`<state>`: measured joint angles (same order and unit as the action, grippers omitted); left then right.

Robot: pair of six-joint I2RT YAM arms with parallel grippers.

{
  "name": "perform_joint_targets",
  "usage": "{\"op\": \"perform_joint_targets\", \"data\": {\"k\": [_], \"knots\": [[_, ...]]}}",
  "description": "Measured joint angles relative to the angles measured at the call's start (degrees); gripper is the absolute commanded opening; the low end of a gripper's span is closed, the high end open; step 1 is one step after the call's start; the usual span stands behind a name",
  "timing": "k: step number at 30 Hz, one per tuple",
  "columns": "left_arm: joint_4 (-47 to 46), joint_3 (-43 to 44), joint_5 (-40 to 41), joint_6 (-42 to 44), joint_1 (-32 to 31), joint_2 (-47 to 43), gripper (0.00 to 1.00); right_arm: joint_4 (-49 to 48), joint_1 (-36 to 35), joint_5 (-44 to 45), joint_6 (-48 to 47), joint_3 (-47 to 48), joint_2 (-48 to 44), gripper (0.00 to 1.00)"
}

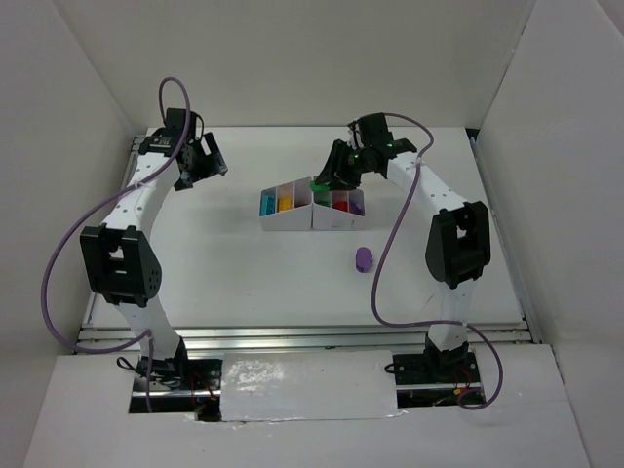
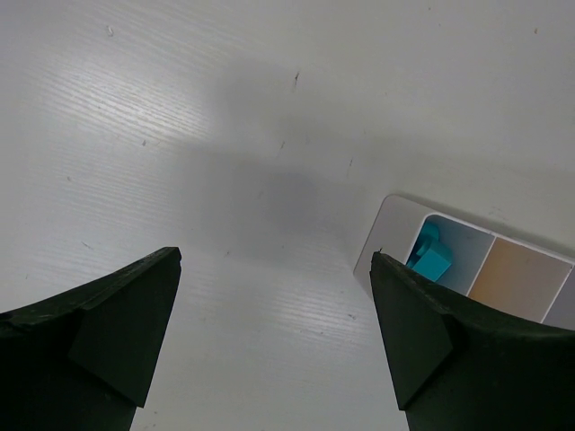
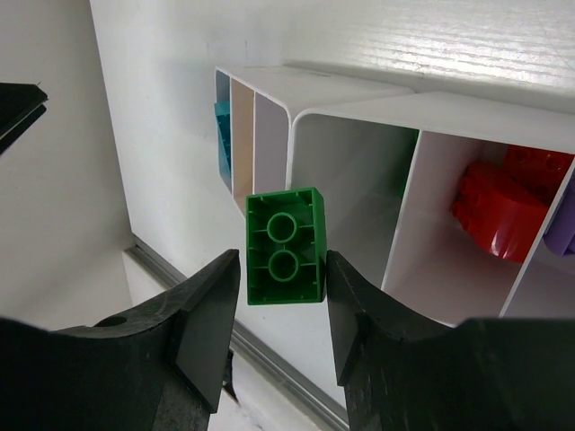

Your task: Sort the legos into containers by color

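white organizer tray (image 1: 312,223) holds a teal lego (image 1: 267,203), yellow lego (image 1: 285,203), two red legos (image 3: 499,211) and a purple lego (image 3: 564,224), one color per slot; right gripper (image 3: 283,268) is pinching a green lego (image 3: 285,247) over the slot left of red; left gripper (image 2: 274,269) gapes wide beside the tray; a loose purple lego (image 1: 363,258) sits on the table (image 1: 244,283)

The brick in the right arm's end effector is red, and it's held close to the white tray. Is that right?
Not quite. The brick in the right end effector is green, not red. The right wrist view shows this clearly. It is held close to the white tray, as you said.
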<state>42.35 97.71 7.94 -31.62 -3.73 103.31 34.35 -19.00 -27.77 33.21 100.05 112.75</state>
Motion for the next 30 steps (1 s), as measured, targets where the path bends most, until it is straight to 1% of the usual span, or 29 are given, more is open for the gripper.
{"op": "perform_joint_targets", "data": {"k": [7,21,23,24,26,29,30], "knots": [[-0.02,0.00,-0.70,0.02,0.46,0.00,0.99,0.17,0.00,0.37,-0.07,0.09,0.11,0.49],[-0.42,0.00,-2.27,0.07,0.55,0.00,1.00,2.34,0.02,4.70,-2.08,0.09,0.35,0.50],[-0.42,0.00,-2.27,0.07,0.55,0.00,0.99,2.40,0.02,5.03,-2.23,0.15,0.22,0.52],[-0.42,0.00,-2.27,0.07,0.55,0.00,0.99,2.67,0.00,5.46,-2.21,0.42,0.17,0.56],[-0.39,0.04,-2.27,0.09,0.55,0.00,1.00,3.91,0.02,7.61,-2.43,1.79,0.17,0.58],[0.24,0.76,-1.97,0.11,0.55,0.02,1.00,6.34,0.02,11.78,-3.23,3.85,-0.81,0.66],[0.76,1.51,-1.62,0.11,0.55,0.11,1.00,7.43,0.02,13.49,-3.58,3.96,-1.53,0.73]]}}
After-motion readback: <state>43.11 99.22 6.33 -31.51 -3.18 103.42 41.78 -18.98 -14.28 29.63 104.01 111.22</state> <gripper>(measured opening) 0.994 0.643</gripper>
